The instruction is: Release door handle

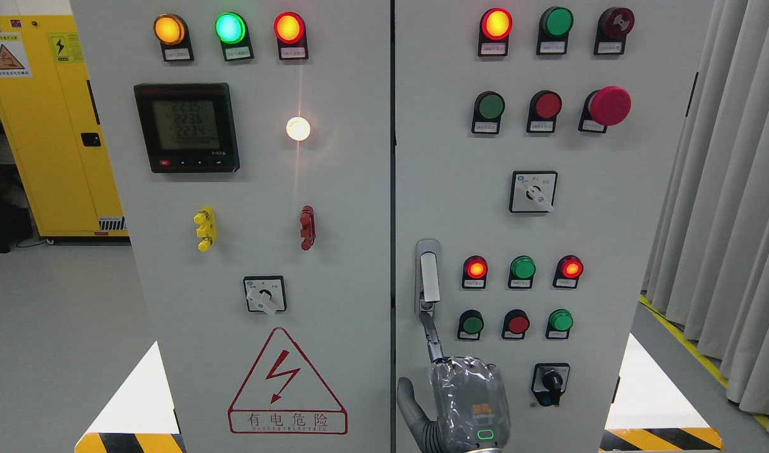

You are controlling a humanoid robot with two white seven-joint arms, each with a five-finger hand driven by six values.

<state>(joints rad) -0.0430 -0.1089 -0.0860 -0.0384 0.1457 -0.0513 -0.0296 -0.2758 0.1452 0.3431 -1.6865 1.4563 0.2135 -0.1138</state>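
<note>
While our right hand [463, 402] has 1 finger extended touching the handle [428, 277], holding nothing, we should withdraw straight back.

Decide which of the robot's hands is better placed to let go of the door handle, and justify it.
Right. The right hand sits just below the door handle, reaching up to it; the left hand is out of view.

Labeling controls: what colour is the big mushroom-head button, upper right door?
Red, on a black base: the large mushroom-head push button, clearest in the head view.
</note>
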